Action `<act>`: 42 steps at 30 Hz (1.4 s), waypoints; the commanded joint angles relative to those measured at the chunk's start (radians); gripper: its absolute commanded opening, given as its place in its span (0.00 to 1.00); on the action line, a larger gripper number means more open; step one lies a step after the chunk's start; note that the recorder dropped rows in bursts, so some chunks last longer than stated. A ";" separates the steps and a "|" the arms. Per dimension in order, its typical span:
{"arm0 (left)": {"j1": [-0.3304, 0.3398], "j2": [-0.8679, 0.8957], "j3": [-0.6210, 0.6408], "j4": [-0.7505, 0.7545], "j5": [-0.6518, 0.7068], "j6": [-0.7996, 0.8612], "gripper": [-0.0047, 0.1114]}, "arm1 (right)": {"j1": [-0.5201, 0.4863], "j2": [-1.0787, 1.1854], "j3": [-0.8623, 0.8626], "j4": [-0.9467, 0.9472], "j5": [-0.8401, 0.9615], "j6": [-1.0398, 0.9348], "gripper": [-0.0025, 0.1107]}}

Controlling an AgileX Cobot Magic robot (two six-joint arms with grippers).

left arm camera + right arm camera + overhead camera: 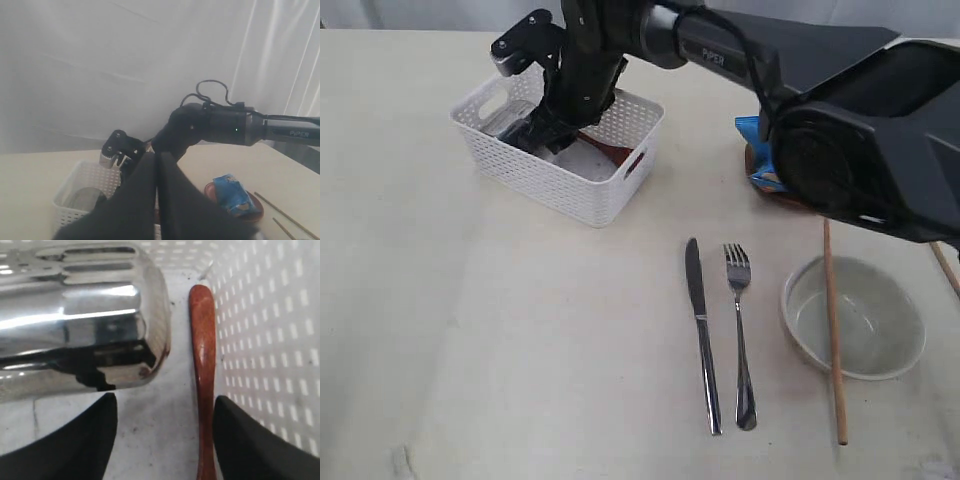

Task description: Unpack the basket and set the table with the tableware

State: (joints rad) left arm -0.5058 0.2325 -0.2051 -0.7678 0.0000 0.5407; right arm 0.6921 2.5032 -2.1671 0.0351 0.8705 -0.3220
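Right arm (720,55) reaches down into the basket (560,185) on the worktop (520,350), right hand (162,437) open astride one wooden spoon (202,365) beside one steel cup (75,315). The left hand (157,192) is closed. Laid out: one knife (700,330), one fork (740,335), one bowl (855,318).

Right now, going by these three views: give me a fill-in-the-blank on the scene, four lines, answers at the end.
1. The wooden spoon and the steel cup lie inside the white ___.
2. On the table, the knife lies right beside the ___.
3. One chopstick rests across the pale ___.
4. The blue snack bag sits on the brown ___.

Missing words: basket; fork; bowl; plate.
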 commanded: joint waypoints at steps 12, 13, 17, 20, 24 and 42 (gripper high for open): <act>0.005 -0.004 0.000 -0.003 0.000 -0.026 0.04 | 0.007 0.035 -0.006 -0.046 0.027 -0.020 0.02; 0.005 -0.004 0.000 -0.003 0.000 -0.026 0.04 | 0.009 0.030 -0.006 -0.046 0.029 -0.022 0.02; 0.005 -0.004 0.000 -0.003 0.000 -0.026 0.04 | 0.020 -0.009 -0.006 -0.046 0.031 -0.034 0.02; 0.005 -0.004 0.000 -0.003 0.000 -0.026 0.04 | 0.021 -0.042 -0.006 -0.035 0.038 -0.034 0.02; 0.005 -0.004 0.000 -0.003 0.000 -0.026 0.04 | 0.021 -0.079 -0.006 -0.035 0.050 -0.034 0.02; 0.005 -0.004 0.000 -0.003 0.005 -0.049 0.04 | -0.100 -0.076 -0.006 0.577 0.069 -0.162 0.52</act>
State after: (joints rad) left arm -0.5058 0.2325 -0.2051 -0.7678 0.0000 0.5031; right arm 0.6120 2.4063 -2.1731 0.5681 0.9361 -0.4625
